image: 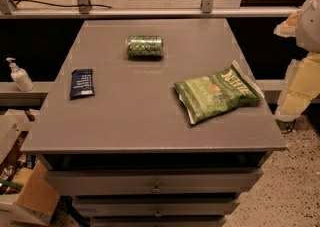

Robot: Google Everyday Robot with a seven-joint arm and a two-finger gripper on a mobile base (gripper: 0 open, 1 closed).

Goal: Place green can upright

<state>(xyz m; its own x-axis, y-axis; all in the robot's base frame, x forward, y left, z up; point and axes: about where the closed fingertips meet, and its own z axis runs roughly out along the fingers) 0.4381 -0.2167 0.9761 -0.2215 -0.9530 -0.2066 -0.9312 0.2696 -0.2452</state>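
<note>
The green can [144, 46] lies on its side near the back middle of the grey cabinet top [135, 116], its long axis running left to right. It has a shiny green mottled pattern and silver ends. My gripper [296, 96] is at the far right edge of the view with the pale arm, beyond the cabinet's right side. It is well apart from the can and holds nothing that shows.
A green chip bag [216, 93] lies flat on the right part of the top. A dark blue packet [82, 82] lies at the left. A white pump bottle [20, 76] stands on a ledge to the left. Drawers [155, 186] face the front, and boxes [25, 191] sit on the floor at lower left.
</note>
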